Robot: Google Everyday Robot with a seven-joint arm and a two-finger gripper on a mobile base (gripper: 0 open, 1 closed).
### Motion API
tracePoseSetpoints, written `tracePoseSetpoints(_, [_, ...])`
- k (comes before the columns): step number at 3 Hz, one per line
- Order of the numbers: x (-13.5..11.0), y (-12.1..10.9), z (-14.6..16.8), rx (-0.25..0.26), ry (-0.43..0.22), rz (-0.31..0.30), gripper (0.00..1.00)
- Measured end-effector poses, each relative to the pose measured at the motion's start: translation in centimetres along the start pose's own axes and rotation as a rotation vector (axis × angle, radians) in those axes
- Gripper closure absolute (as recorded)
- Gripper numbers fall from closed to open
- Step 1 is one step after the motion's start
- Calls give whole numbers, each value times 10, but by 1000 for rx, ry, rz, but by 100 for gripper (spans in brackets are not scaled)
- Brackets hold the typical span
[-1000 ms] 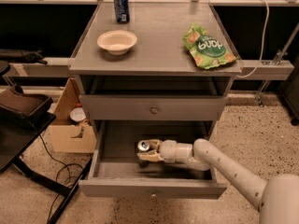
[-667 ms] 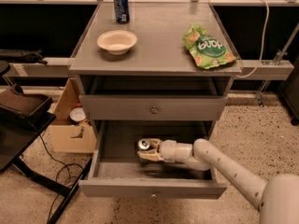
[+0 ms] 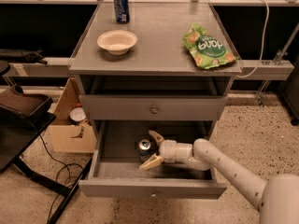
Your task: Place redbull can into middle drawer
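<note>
The slim blue-and-silver redbull can [image 3: 145, 148] stands upright in the pulled-out wide grey middle drawer [image 3: 152, 189], near the tray's centre, with bare tray floor between it and the drawer's left wall. The cream two-finger gripper [image 3: 147, 150] is inside the drawer too. Its fingers are spread wide around the can, and whether they touch it cannot be told. Above the drawer, the grey surface [image 3: 156, 62] carries a cream bowl [image 3: 117, 41], a wider blue can [image 3: 121, 7] and a green snack bag [image 3: 208, 48] by its right edge.

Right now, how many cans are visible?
2. One blue can stands on the cabinet top, back left; the redbull can stands in the middle drawer between the fingers of the open claw.
</note>
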State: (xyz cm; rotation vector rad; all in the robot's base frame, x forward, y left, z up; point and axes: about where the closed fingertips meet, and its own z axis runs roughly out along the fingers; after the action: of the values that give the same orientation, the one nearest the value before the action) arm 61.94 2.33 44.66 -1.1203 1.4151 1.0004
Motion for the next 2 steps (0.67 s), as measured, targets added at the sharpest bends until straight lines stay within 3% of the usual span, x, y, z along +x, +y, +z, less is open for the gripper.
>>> tracePoseSetpoints(2, [-16,-10,-4,-28,-29,-13,0])
